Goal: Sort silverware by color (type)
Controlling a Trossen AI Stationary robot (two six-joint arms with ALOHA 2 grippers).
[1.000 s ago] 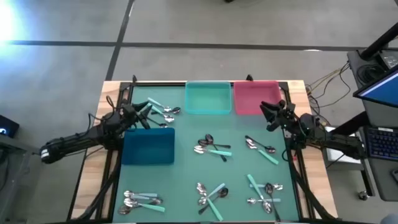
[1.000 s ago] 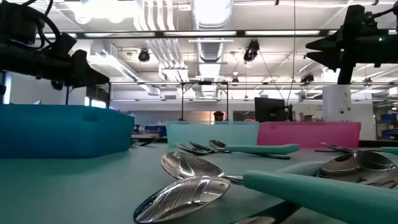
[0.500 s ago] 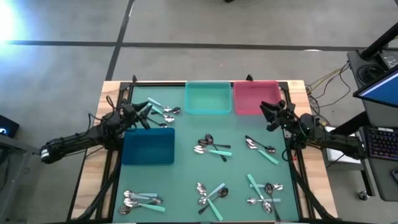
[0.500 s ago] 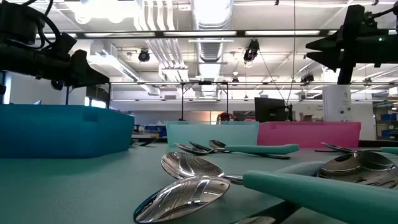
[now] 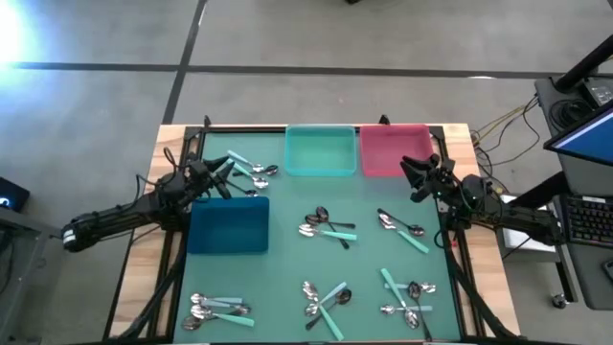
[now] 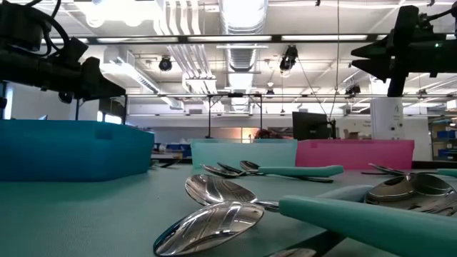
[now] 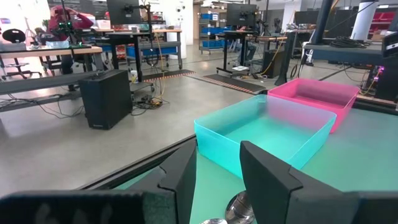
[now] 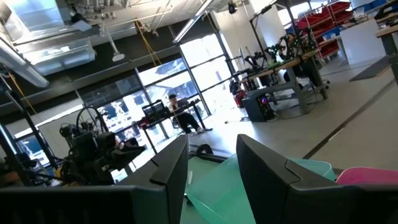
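The left gripper, fingers parted and empty, hovers above the blue bin beside a spoon cluster. Further spoon piles lie scattered over the green mat. The right gripper, fingers apart, hangs by the pink bin.

Only one small shift, caught in the low view, far back in the room beyond the surface. Reddish patch just above the far rim of the teal bin, now a little nearer the right jaws' side than half a second ago, and further over again than a second ago. Sits well below the level of both pairs of jaws, roughly midway between the left jaws and the right jaws. Too small and distant to tell whether a person or some other moving thing.
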